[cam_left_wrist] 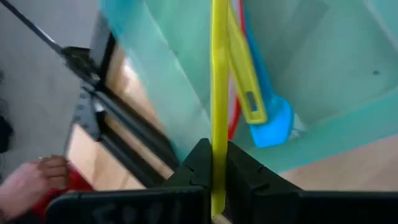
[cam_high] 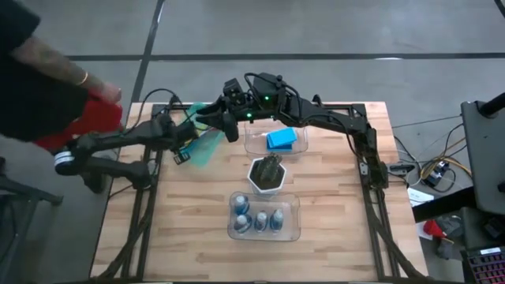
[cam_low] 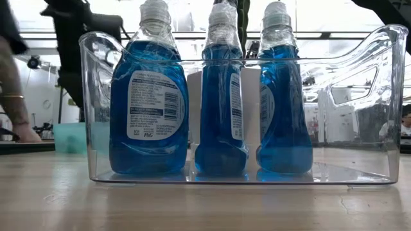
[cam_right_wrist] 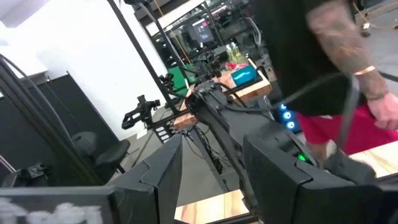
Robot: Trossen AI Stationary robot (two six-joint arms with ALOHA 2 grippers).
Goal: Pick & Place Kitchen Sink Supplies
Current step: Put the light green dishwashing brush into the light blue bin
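Note:
My left gripper [cam_left_wrist: 212, 177] is shut on a slim yellow brush [cam_left_wrist: 219, 74] over the green tray [cam_left_wrist: 323, 74]. In the tray lie another yellow brush [cam_left_wrist: 245, 87], a blue brush [cam_left_wrist: 273, 121] and a thin red one. In the high view the left gripper [cam_high: 186, 147] is at the tray's [cam_high: 207, 148] left side. My right gripper [cam_high: 230, 129] hovers open just right of the tray; its wrist view [cam_right_wrist: 211, 165] looks into the room. A blue sponge [cam_high: 281, 140] lies in a clear bin. Four bottles of blue liquid [cam_low: 221, 102] stand in the near clear bin [cam_high: 264, 217]. My left gripper pinches the yellow brush's thin handle [cam_left_wrist: 217, 140] between its two fingers [cam_left_wrist: 189, 171]. The handle runs straight on past the fingertips, above the tray's floor. Both ends of the brush lie outside the picture, so which end it holds cannot be told.
A white hexagonal pot with a dark plant [cam_high: 267, 173] stands between the two clear bins. A person's arm [cam_high: 55, 67] and hand are just outside the table's far left corner beside a red thing [cam_high: 95, 118]. Bare wood shows at the near left [cam_high: 173, 229] and right [cam_high: 339, 205].

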